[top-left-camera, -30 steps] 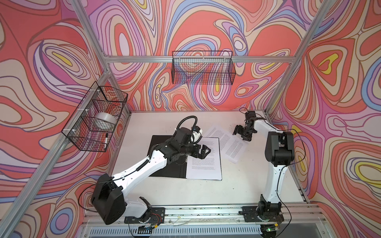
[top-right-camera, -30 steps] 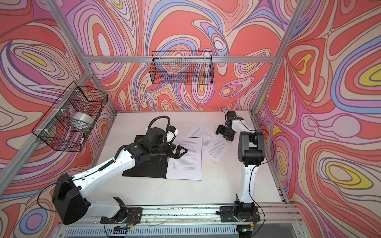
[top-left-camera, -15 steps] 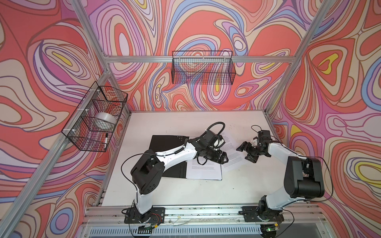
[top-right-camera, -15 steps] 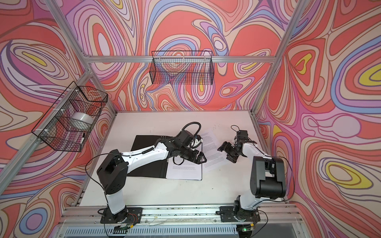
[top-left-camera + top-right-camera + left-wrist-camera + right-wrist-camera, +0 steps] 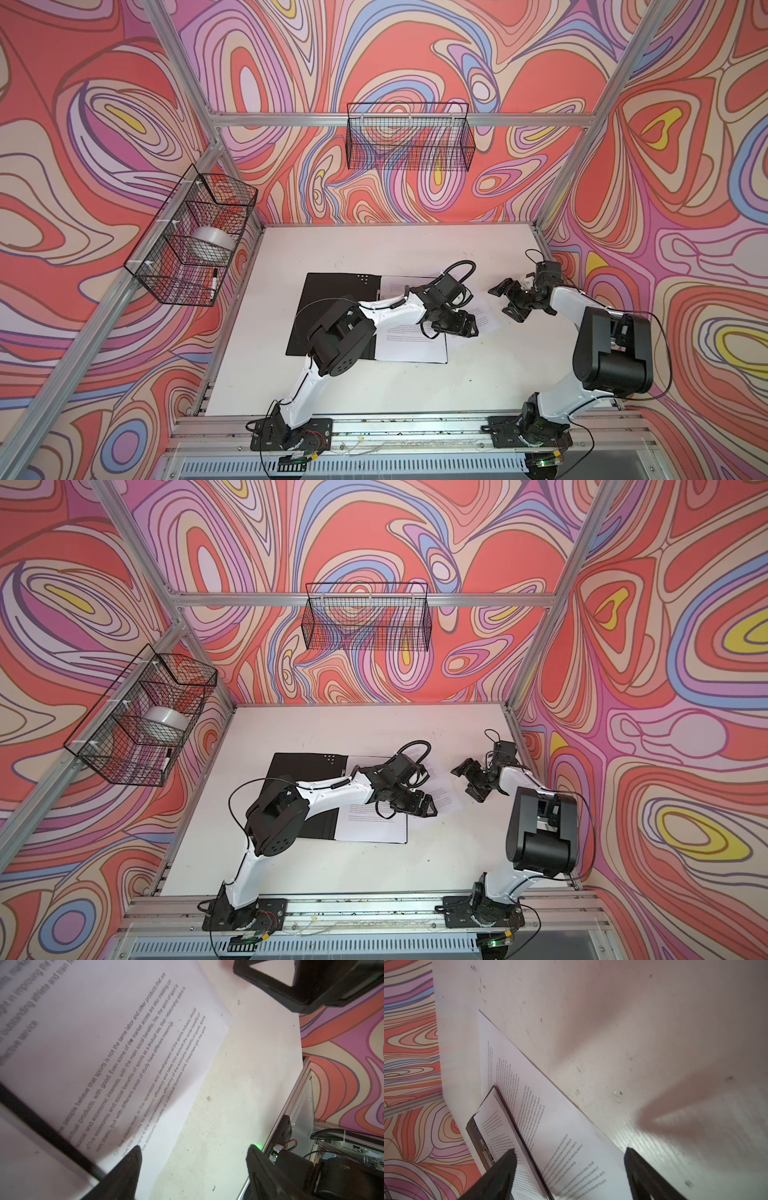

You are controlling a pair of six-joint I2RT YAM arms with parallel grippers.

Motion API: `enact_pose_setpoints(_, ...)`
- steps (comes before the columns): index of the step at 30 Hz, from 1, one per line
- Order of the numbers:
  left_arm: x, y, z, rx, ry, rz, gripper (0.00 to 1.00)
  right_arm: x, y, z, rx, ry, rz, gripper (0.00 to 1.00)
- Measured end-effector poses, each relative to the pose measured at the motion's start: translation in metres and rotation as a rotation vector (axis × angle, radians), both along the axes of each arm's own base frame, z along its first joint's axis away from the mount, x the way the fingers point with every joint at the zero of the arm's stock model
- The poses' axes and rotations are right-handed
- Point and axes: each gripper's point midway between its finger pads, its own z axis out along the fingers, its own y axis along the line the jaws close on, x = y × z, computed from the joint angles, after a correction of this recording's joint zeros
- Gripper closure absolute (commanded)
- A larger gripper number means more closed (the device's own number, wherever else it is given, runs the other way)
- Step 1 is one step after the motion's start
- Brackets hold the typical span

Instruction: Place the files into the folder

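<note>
The folder (image 5: 332, 299) lies open on the white table (image 5: 374, 249), black inside up, with one printed sheet (image 5: 411, 345) on its right half. More of the files (image 5: 484, 320) lie loose just right of it, partly under my left gripper (image 5: 469, 326). In the left wrist view that gripper (image 5: 194, 1153) is open, one fingertip over the loose sheet (image 5: 124, 1043), the other over bare table. My right gripper (image 5: 509, 297) hovers open beside the loose sheets' right edge. The right wrist view shows it (image 5: 570, 1153) above the files (image 5: 550, 1115) and the folder's edge (image 5: 506, 1113), holding nothing.
A wire basket (image 5: 191, 245) on the left wall holds a tape roll (image 5: 212, 245) and a marker. Another wire basket (image 5: 409, 141) hangs on the back wall. Aluminium frame posts stand at the table's corners, and a rail runs along its front.
My left gripper has swung right, from over the folder to over the loose sheets, and its jaws have narrowed slightly. The right gripper has come forward from the back and slightly right.
</note>
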Motion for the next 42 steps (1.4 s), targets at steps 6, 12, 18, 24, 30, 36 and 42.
enact_pose_setpoints(6,0.001,-0.003,-0.012,0.01,0.018,-0.003,0.21,-0.004,0.001,-0.01,-0.004,0.027,0.018,0.16)
enact_pose_setpoints(12,0.002,-0.007,-0.013,0.006,0.019,-0.007,0.21,-0.006,0.001,-0.011,-0.009,0.028,0.033,0.17)
enact_pose_setpoints(18,0.001,-0.005,-0.015,0.019,0.023,-0.012,0.21,-0.007,0.002,-0.019,-0.002,0.056,0.042,0.17)
enact_pose_setpoints(24,-0.005,0.003,-0.017,0.04,0.015,-0.038,0.22,0.015,0.004,-0.02,-0.042,0.063,0.091,0.18)
enact_pose_setpoints(30,-0.012,0.013,-0.019,0.06,0.003,-0.072,0.22,0.059,0.034,-0.02,-0.099,0.046,0.222,0.18)
enact_pose_setpoints(36,-0.013,0.014,-0.019,0.065,-0.01,-0.092,0.22,0.084,0.057,-0.02,-0.111,0.02,0.289,0.18)
enact_pose_setpoints(42,-0.014,0.016,-0.02,0.067,-0.015,-0.097,0.22,0.068,0.064,-0.021,-0.092,-0.014,0.314,0.18)
